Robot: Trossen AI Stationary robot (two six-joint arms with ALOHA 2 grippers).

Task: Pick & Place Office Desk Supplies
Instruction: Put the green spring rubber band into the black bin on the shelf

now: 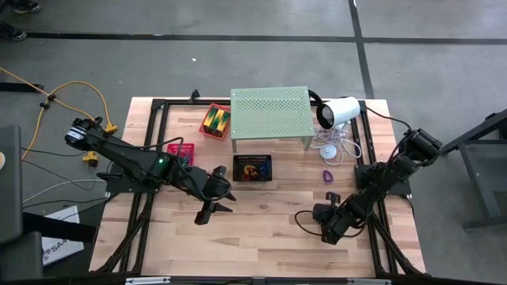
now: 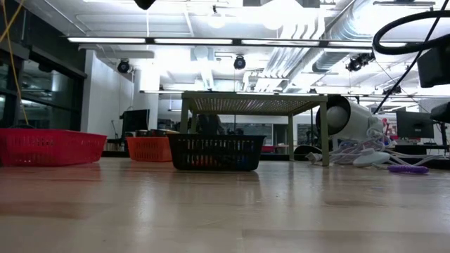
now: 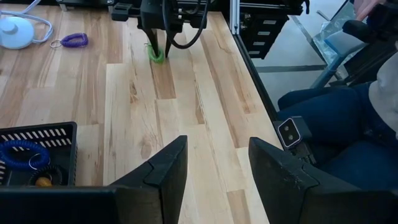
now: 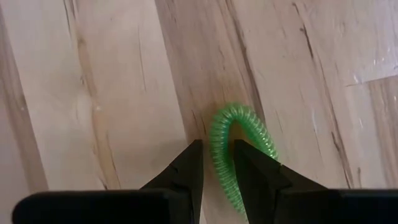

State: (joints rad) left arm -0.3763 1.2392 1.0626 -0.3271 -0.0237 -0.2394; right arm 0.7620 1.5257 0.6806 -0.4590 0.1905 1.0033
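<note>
Right gripper [image 4: 217,165] | open around green coil loop [image 4: 239,134] on table | left gripper [image 3: 217,163] spread, apart

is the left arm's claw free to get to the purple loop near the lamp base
Probably yes: the left claw is open and empty, and bare table lies before the purple loop; the right claw is open around the green loop off to one side.

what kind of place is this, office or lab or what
Most likely a robotics lab or workshop. The wooden table sits in a dark metal frame carrying two arms, on a bare grey floor with a loose yellow cable. Behind it, exposed ceiling ducts and strip lights run over an open room.
</note>
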